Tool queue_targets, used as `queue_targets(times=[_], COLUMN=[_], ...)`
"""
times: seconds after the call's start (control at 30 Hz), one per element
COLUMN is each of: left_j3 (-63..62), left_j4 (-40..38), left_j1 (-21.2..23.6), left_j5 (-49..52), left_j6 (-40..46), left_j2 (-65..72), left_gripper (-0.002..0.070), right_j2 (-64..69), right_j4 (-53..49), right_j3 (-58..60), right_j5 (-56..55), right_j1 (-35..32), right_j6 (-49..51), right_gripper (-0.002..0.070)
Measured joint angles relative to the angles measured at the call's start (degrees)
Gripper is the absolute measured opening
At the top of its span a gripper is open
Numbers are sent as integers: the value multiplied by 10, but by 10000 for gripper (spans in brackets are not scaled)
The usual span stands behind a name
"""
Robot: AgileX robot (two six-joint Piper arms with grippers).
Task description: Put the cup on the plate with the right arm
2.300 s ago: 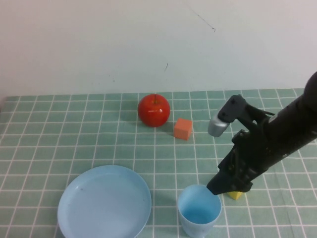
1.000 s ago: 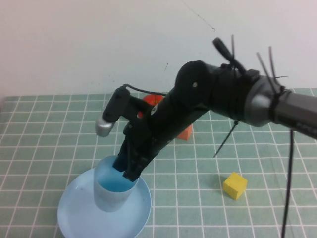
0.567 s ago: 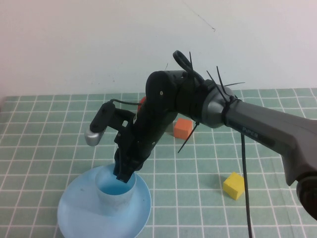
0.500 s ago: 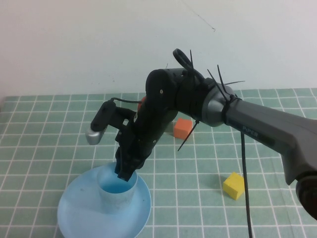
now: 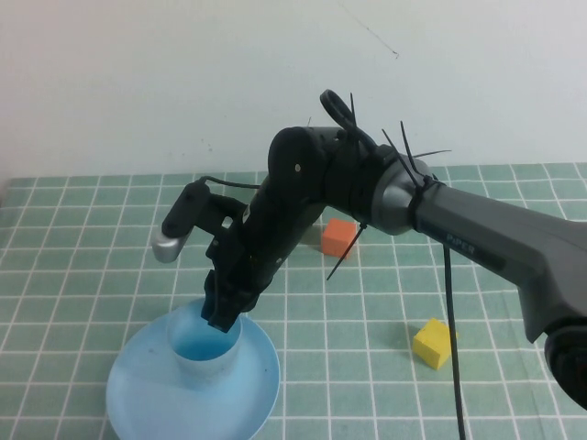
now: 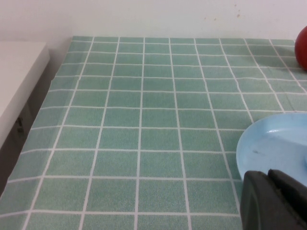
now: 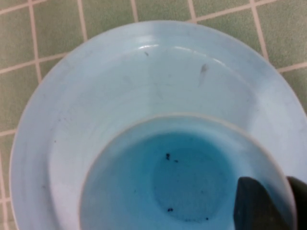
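The light-blue cup (image 5: 206,353) stands upright on the round light-blue plate (image 5: 147,385) at the front left of the table. My right gripper (image 5: 220,316) reaches down from the right onto the cup's far rim. In the right wrist view the cup (image 7: 177,177) sits inside the plate (image 7: 96,96). The right gripper (image 7: 285,191) has one finger inside the rim and one outside, pinching the wall. In the left wrist view my left gripper (image 6: 267,173) is shut on nothing, just off the plate's (image 6: 273,143) edge.
An orange cube (image 5: 337,236) lies behind the right arm, and a yellow cube (image 5: 433,343) lies at the front right. A red apple (image 6: 303,48) shows at the frame edge in the left wrist view. A green checked cloth covers the table.
The right arm carried the cup from the front right of the table onto the plate. In the last half second gripper and cup shifted slightly left on the plate.
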Motion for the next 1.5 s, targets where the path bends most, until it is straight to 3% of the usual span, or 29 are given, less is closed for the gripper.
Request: queue_targets(times=[0.2, 0.43, 0.57, 0.77, 0.87, 1.3, 1.5], left_j3=[0, 0, 0, 0, 0, 0, 0], left_j4=[0, 0, 0, 0, 0, 0, 0], left_j1=[0, 0, 0, 0, 0, 0, 0], left_j5=[0, 0, 0, 0, 0, 0, 0], left_j6=[0, 0, 0, 0, 0, 0, 0], left_j2=[0, 0, 0, 0, 0, 0, 0], left_gripper=[-3, -3, -3, -3, -3, -3, -4], right_j2=[0, 0, -2, -40, -68, -263, -367], right_j4=[3, -6, -25, -117, -164, -504, -571], right_j3=[-1, -37, -108, -157, -158, -158, -161], right_j5=[-4, 35, 113, 136, 140, 140, 140], right_j1=[0, 0, 0, 0, 0, 1, 0], right_j6=[10, 16, 28, 124, 158, 224, 226], right_gripper=[297, 349, 302, 85, 22, -1, -2])
